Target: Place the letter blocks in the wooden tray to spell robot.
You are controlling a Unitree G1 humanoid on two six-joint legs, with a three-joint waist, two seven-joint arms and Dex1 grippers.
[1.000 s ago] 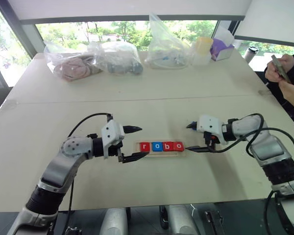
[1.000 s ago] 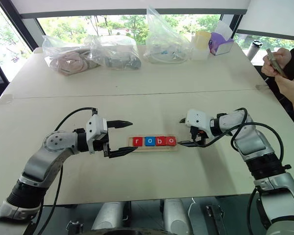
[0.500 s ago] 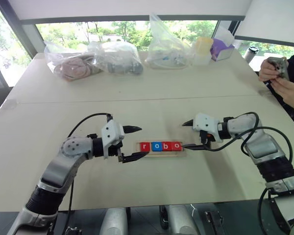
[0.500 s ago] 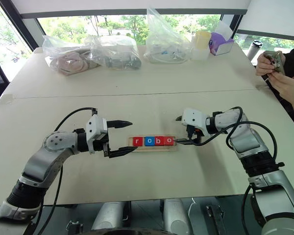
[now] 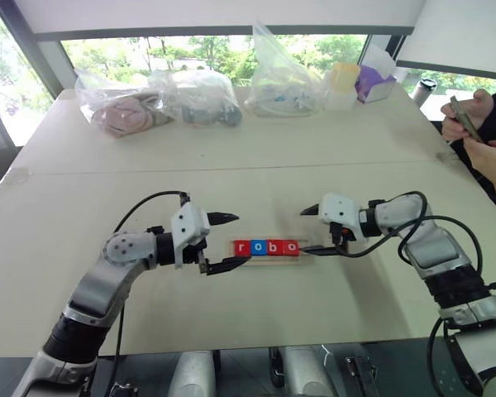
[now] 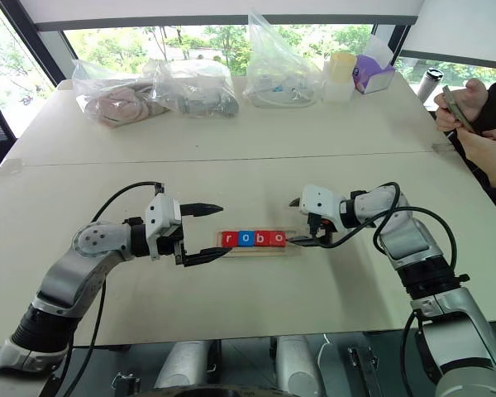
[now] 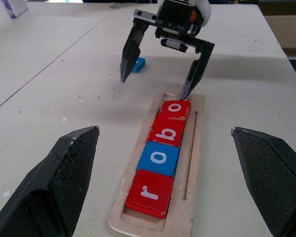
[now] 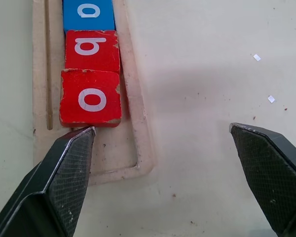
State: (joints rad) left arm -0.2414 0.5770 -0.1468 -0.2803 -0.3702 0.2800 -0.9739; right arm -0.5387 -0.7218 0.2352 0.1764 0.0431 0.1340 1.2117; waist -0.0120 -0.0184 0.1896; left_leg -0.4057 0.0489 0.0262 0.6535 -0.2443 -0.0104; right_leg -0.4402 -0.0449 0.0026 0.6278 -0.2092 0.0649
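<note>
The wooden tray (image 7: pixel 197 148) lies at the table's middle with letter blocks in a row: red r (image 7: pixel 150 192), blue o (image 7: pixel 159 157), red b (image 7: pixel 166 131), red o (image 8: pixel 91 98). Another small blue block (image 7: pixel 137 64) lies on the table beyond the tray's right end. My right gripper (image 5: pixel 302 231) is open at that end, its lower fingertip against the outer edge of the red o. My left gripper (image 5: pixel 244 238) stands open at the tray's left end, holding nothing, its fingers apart from the blocks.
Clear plastic bags (image 5: pixel 198 95) with things inside, a pale cup (image 5: pixel 341 83) and a purple box (image 5: pixel 372 78) line the table's far edge. A person's hands (image 5: pixel 479 124) hold a phone at the right side.
My right gripper has slid left along the tray and its lower finger has pushed the row of blocks closer together toward the left end. The left gripper has stayed put.
</note>
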